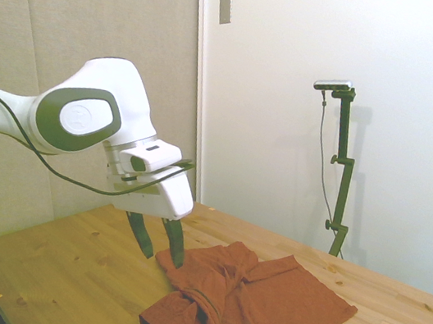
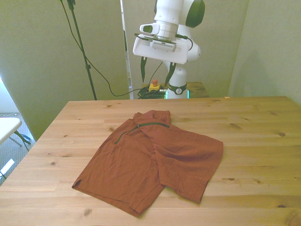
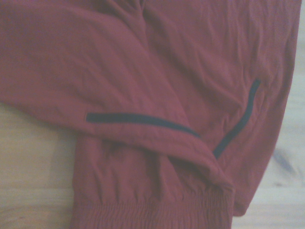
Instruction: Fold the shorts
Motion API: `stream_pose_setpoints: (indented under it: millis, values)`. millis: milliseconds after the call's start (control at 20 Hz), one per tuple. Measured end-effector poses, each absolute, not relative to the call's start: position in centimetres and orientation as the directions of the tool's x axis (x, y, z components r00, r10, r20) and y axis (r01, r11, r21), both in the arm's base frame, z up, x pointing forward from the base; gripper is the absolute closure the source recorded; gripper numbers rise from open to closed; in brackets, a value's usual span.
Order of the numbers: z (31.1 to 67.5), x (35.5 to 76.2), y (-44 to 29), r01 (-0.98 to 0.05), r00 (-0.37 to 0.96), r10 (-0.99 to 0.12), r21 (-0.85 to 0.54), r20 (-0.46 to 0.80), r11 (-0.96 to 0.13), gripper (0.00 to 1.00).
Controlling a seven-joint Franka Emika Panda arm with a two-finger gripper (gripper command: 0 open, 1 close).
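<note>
The rust-orange shorts [image 2: 150, 160] lie wrinkled on the wooden table [image 2: 254, 127], partly doubled over at the waistband end. Thin dark zipper lines [image 2: 149, 124] cross the cloth. In the side view the shorts [image 1: 258, 310] spread toward the right and the near edge. My gripper [image 1: 160, 259] hangs open in the air above the waistband end, with nothing between its dark fingers [image 1: 141, 237]. The front view shows the gripper [image 2: 154, 82] well above the table's far side. The wrist view is filled by the shorts [image 3: 167, 71], with two zipper lines [image 3: 138, 119] and an elastic hem.
Bare wood surrounds the shorts on all sides of the table [image 1: 57, 268]. A small yellow and red button box [image 2: 154, 85] with cables sits behind the far edge by the robot's base. A white surface [image 2: 7, 127] stands off the front view's left.
</note>
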State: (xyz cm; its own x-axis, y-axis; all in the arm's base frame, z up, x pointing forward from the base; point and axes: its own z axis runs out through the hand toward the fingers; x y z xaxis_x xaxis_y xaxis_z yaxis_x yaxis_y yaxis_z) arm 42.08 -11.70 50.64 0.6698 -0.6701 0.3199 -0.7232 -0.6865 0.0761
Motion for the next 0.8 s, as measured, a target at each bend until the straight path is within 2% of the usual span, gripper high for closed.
stream_pose_setpoints:
  millis: [150, 350, 650, 800]
  values:
    - [48.1, 45.3, -8.9, -0.654, 0.722, -0.549, 0.154, 0.421, -0.74, 0.0]
    - [43.3, 48.2, -3.0, -0.598, 0.745, -0.403, 0.265, 0.531, -0.757, 0.0]
    - [38.9, 49.1, 6.2, -0.466, 0.789, -0.208, 0.344, 0.578, -0.815, 0.0]
    - [37.0, 49.2, 8.7, -0.355, 0.815, -0.066, 0.406, 0.575, -0.842, 0.0]
